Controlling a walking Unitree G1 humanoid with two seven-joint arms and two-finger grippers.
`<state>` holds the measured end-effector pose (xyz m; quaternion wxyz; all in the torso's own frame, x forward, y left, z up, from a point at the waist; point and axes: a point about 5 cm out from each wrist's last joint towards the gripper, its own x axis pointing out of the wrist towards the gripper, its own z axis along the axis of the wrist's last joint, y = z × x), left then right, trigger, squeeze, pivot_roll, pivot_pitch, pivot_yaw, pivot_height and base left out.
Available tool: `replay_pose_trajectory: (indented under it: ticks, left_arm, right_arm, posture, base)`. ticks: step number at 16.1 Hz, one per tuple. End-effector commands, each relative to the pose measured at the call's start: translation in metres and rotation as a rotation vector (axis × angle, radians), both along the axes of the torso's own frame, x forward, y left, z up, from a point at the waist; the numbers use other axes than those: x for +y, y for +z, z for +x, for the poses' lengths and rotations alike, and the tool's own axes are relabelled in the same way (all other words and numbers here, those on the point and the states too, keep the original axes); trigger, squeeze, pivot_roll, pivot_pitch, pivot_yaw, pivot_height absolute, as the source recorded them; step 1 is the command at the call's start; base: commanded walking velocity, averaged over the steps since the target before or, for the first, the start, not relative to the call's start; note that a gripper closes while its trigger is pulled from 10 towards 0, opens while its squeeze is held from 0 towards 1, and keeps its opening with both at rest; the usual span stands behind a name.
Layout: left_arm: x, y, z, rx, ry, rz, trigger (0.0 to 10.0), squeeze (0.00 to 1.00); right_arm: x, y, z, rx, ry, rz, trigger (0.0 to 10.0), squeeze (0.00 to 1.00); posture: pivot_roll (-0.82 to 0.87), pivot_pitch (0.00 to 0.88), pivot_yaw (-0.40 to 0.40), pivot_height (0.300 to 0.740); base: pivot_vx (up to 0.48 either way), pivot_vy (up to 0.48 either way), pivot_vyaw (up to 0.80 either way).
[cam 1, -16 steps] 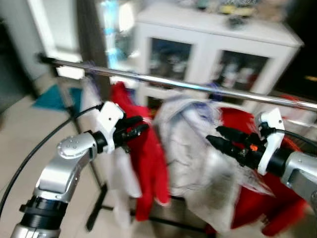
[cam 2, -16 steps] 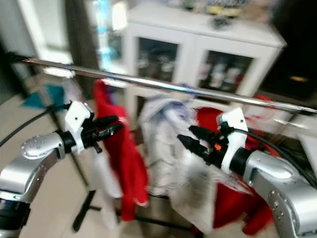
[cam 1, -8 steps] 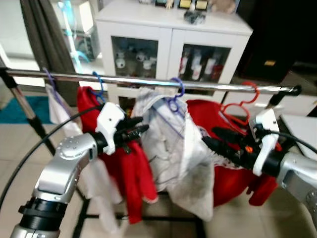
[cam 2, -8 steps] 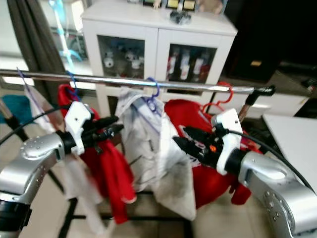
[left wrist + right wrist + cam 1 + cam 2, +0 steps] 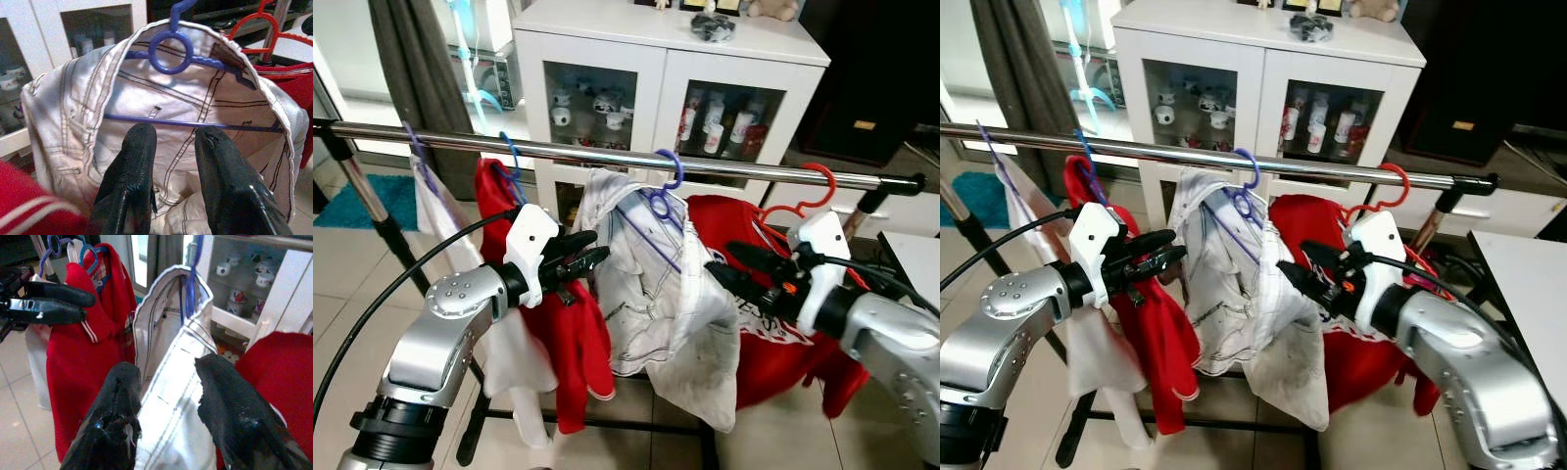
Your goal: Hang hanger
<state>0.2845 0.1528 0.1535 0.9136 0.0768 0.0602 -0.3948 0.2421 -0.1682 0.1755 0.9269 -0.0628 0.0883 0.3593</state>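
Hanging from the metal rail (image 5: 607, 155) across the upper half of the frame, a blue hanger (image 5: 663, 191) carries a white garment (image 5: 656, 294) at the centre, its hook over the rail. To its left a red garment (image 5: 568, 343) hangs on another blue hanger (image 5: 512, 162), and at the far left a pale cloth (image 5: 435, 201) on a purple hook. To the right a red hanger (image 5: 803, 196) holds a second red garment (image 5: 773, 343).

The left gripper (image 5: 582, 257) sits at centre-left, in front of the first red garment and just beside the white one, its black fingers (image 5: 129, 176) parted and empty. The right gripper (image 5: 722, 266) is at centre-right, its fingers (image 5: 230, 406) spread apart with nothing between them, pointing at the white garment's right edge.

A white cabinet (image 5: 671, 69) with glass doors stands behind the rail at the top centre.
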Motion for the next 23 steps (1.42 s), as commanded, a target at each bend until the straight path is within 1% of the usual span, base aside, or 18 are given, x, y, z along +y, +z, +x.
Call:
replay_pose_trajectory:
  ticks: [1, 2, 4, 6, 8, 9, 10, 11, 14, 16, 19, 20, 21, 22, 23]
  left_arm:
    - [0.000, 0.003, -0.001, -0.012, 0.004, -0.004, 10.0, 0.00]
    - [0.000, 0.003, -0.001, -0.012, 0.005, -0.004, 10.0, 0.00]
    - [0.000, 0.003, -0.002, -0.017, 0.000, -0.002, 10.0, 0.00]
    - [0.000, 0.003, -0.002, -0.026, -0.009, 0.003, 10.0, 0.00]
    - [0.000, 0.004, -0.002, -0.024, -0.010, 0.003, 10.0, 0.00]
    - [-0.001, 0.004, -0.002, -0.027, -0.021, -0.003, 10.0, 0.00]
    - [-0.002, 0.006, -0.002, -0.036, -0.050, -0.006, 10.0, 0.00]
    - [-0.003, 0.007, -0.004, -0.033, -0.084, -0.003, 10.0, 0.00]
    - [-0.003, 0.007, -0.003, -0.004, -0.096, -0.004, 10.0, 0.00]
    - [-0.002, 0.006, -0.004, 0.006, -0.106, 0.000, 10.0, 0.00]
    - [0.000, 0.007, -0.006, 0.016, -0.130, 0.010, 10.0, 0.00]
    - [0.000, 0.008, -0.005, 0.015, -0.132, 0.011, 10.0, 0.00]
    - [0.000, 0.009, -0.005, 0.010, -0.140, 0.014, 10.0, 0.00]
    - [0.000, 0.009, -0.005, 0.010, -0.140, 0.014, 10.0, 0.00]
    - [0.001, 0.009, -0.005, 0.008, -0.143, 0.016, 10.0, 0.00]
  right_arm:
    - [0.000, 0.000, 0.002, -0.010, -0.007, -0.009, 10.0, 0.00]
    - [0.002, 0.000, 0.003, -0.016, -0.001, 0.010, 10.0, 0.00]
    - [0.004, -0.001, 0.005, -0.039, 0.000, 0.010, 10.0, 0.00]
    - [0.006, -0.003, 0.007, -0.033, -0.013, 0.030, 10.0, 0.00]
    - [0.007, -0.002, 0.008, -0.048, -0.002, 0.018, 10.0, 0.00]
    - [0.006, -0.001, 0.009, -0.045, -0.017, 0.028, 10.0, 0.00]
    - [0.004, 0.000, 0.013, -0.036, -0.042, 0.049, 10.0, 0.00]
    - [0.003, 0.003, 0.015, -0.037, -0.043, 0.046, 10.0, 0.00]
    - [0.007, 0.004, 0.019, -0.027, -0.038, 0.033, 10.0, 0.00]
    - [0.012, 0.008, 0.021, -0.035, -0.030, 0.033, 10.0, 0.00]
    - [0.025, 0.013, 0.033, -0.062, -0.024, 0.001, 10.0, 0.00]
    - [0.028, 0.011, 0.040, -0.057, -0.063, -0.014, 10.0, 0.00]
    - [0.030, 0.008, 0.050, -0.033, -0.135, -0.019, 10.0, 0.00]
    - [0.030, 0.008, 0.050, -0.033, -0.135, -0.019, 10.0, 0.00]
    - [0.030, 0.006, 0.054, -0.018, -0.162, -0.026, 10.0, 0.00]
  posture:
    - [-0.03, 0.000, -0.072, 0.740]
    - [-0.03, 0.000, -0.072, 0.740]
    - [-0.03, 0.000, -0.072, 0.740]
    - [-0.03, 0.000, -0.071, 0.740]
    - [-0.03, 0.000, -0.072, 0.740]
    - [-0.03, 0.000, -0.072, 0.740]
    - [-0.03, 0.000, -0.069, 0.740]
    - [-0.03, 0.000, -0.065, 0.740]
    - [-0.03, 0.000, -0.057, 0.740]
    - [-0.03, 0.000, -0.052, 0.740]
    - [-0.03, 0.002, -0.049, 0.740]
    - [-0.03, 0.002, -0.049, 0.740]
    - [-0.03, 0.001, -0.050, 0.740]
    - [-0.03, 0.001, -0.050, 0.740]
    - [-0.03, 0.001, -0.050, 0.740]
  base:
    - [0.000, 0.000, 0.00]
    - [0.000, 0.000, 0.00]
    - [0.000, 0.000, 0.00]
    - [0.000, 0.000, 0.80]
    - [0.000, 0.000, 0.80]
    - [0.000, 0.000, 0.00]
    - [0.000, 0.000, 0.00]
    - [0.000, 0.000, 0.00]
    - [0.000, 0.000, 0.00]
    - [0.000, 0.000, 0.00]
    - [0.000, 0.000, 0.00]
    - [0.000, 0.000, 0.00]
    - [0.000, 0.000, 0.00]
    - [0.000, 0.000, 0.00]
    - [0.000, 0.000, 0.00]
